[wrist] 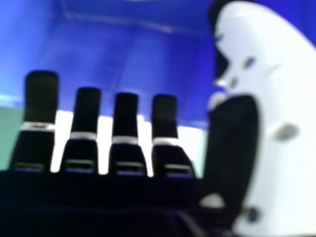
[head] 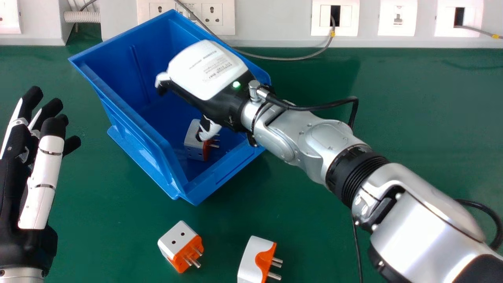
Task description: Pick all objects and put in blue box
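Note:
My right hand (head: 208, 72) is over the blue box (head: 133, 114), its back upward. In the right hand view that hand (wrist: 126, 116) is open, with straight fingers and nothing between them and the thumb; blue box walls (wrist: 143, 59) lie beyond. A white and orange plug adapter (head: 193, 144) lies inside the box below the thumb, partly covered by it. Two similar adapters are on the green table: one (head: 175, 240) in front of the box, another (head: 251, 257) farther right at the view's bottom edge. My left hand (head: 29, 157) is open at the left edge, beside the box.
A wall with sockets (head: 212, 15) runs along the back of the green table (head: 412, 118). A grey cable (head: 290, 59) hangs down behind the box. The silver right forearm (head: 326, 141) crosses the box's right rim.

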Controlling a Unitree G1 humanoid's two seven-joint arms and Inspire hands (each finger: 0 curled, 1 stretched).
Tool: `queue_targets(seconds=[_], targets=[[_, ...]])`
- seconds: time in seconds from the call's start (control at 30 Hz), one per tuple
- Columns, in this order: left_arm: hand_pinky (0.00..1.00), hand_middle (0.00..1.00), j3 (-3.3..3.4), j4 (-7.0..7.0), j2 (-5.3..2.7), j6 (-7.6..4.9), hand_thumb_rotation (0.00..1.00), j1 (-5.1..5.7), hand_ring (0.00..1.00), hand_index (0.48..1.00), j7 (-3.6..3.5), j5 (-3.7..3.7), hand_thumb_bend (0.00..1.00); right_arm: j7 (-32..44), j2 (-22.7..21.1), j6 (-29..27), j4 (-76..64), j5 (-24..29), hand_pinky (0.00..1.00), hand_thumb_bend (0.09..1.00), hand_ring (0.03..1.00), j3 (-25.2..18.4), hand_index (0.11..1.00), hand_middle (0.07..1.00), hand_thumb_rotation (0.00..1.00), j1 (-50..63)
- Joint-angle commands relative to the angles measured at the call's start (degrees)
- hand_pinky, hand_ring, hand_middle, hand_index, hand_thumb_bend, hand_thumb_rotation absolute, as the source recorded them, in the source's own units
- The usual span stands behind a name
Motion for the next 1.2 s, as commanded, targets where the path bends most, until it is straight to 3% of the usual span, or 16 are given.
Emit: queue_targets(seconds=[0.0,0.2,0.43,0.5,0.53,0.57,0.7,0.87,1.0,1.17], targets=[[0.84,0.92,0.19,-1.47,0.66,0.13,0.75,-0.74,0.92,0.945,0.24,-0.02,0.49,-1.1,-1.3,-0.9,-3.1,1.3,0.44,0.423,0.74,-1.6,0.736,0.786,0.0,-1.7],[0.85,0.93,0.36,-0.45,0.92,0.05,0.75,-1.66,0.92,0.953,0.02,0.15,0.49,-2.5,-4.7,-1.5,-11.1,2.3,0.44,0.419,0.746,-3.7,0.743,0.796,0.0,2.0],[0.86,0.92,0.65,-0.18,1.16,0.02,0.76,-1.99,0.93,0.954,-0.21,-0.08,0.49,-1.1,-8.9,0.7,-26.6,2.7,0.44,0.426,0.742,-7.1,0.748,0.799,0.0,10.5],[0.86,0.92,0.79,0.13,1.25,-0.15,0.76,-1.99,0.93,0.954,-0.41,-0.25,0.49,-0.4,-10.6,1.3,-31.7,2.4,0.49,0.509,0.743,-7.9,0.752,0.801,0.0,13.6],[0.86,0.92,0.82,0.19,1.28,-0.22,0.76,-1.92,0.93,0.954,-0.5,-0.3,0.49,0.2,-11.5,1.6,-34.2,2.2,0.49,0.509,0.743,-8.2,0.752,0.801,0.0,15.1],[0.87,0.93,0.84,0.3,1.29,-0.36,0.76,-1.86,0.93,0.955,-0.6,-0.34,0.49,0.8,-12.6,1.6,-36.8,2.0,0.52,0.58,0.738,-8.6,0.751,0.798,0.0,16.6],[0.87,0.92,0.99,1.04,1.27,-0.93,0.76,-1.91,0.93,0.953,-0.93,-0.21,0.5,2.9,-16.2,1.3,-46.0,2.6,0.56,0.679,0.742,-10.9,0.746,0.789,0.0,22.2],[0.86,0.91,1.15,2.31,1.37,-2.2,0.76,-2.07,0.91,0.942,-1.61,-0.14,0.5,4.1,-19.7,-0.1,-56.3,3.9,0.57,0.696,0.743,-14.3,0.742,0.781,0.0,30.2],[0.84,0.9,1.26,2.42,1.38,-2.88,0.76,-1.64,0.89,0.923,-1.88,-0.21,0.52,3.8,-21.4,-1.4,-62.9,4.6,0.59,0.73,0.747,-16.7,0.741,0.781,0.0,36.7],[0.84,0.89,1.41,3.45,1.25,-4.03,0.76,-1.19,0.89,0.917,-2.71,-0.57,0.53,4.5,-24.5,-3.0,-74.7,6.3,0.59,0.767,0.747,-21.1,0.739,0.78,0.0,49.8]])
